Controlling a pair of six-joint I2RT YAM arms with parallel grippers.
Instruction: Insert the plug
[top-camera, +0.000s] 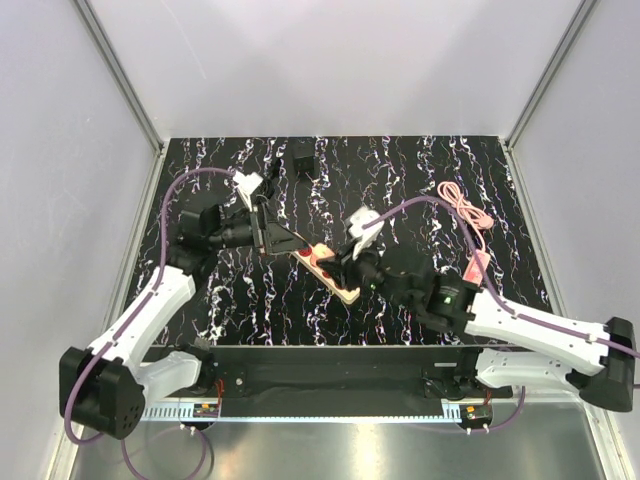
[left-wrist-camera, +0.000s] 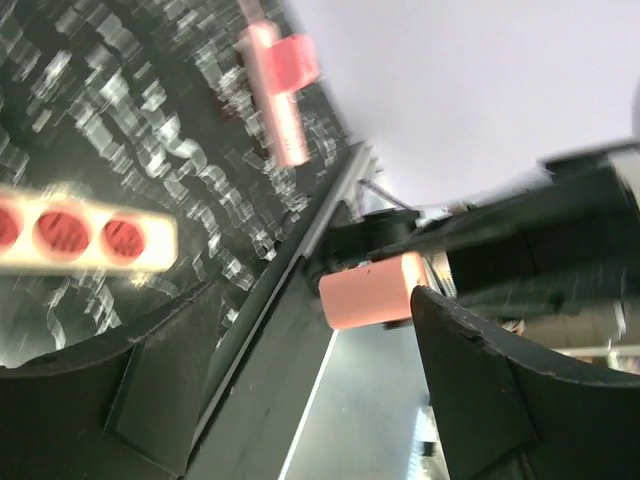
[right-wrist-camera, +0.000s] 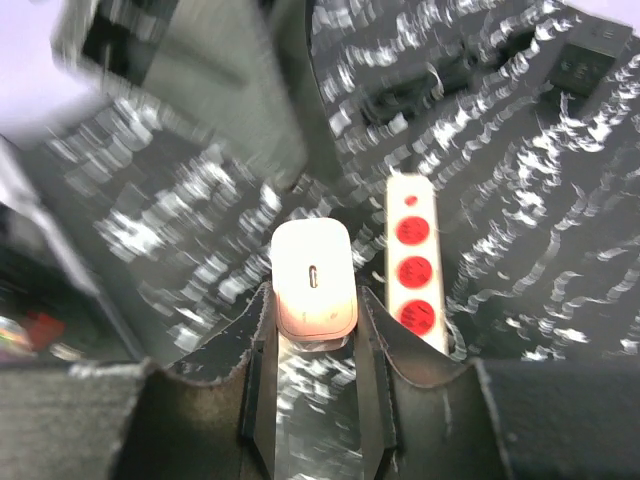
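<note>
- Plug (top-camera: 305, 162), black, lies at far edge of counter (top-camera: 240, 305), well apart from both claws.
- Right claw (right-wrist-camera: 316, 310) is clenched on white adapter (right-wrist-camera: 312, 270) beside cream strip (right-wrist-camera: 415, 262).
- Left claw (top-camera: 285, 240) stands released.

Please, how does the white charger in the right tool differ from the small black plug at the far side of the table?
The white charger is pale with rounded corners; the black plug is dark and boxy. The charger is gripped in the right tool, beside the power strip; the plug lies free on the table, far from the strip. Both are much shorter than the strip.
</note>
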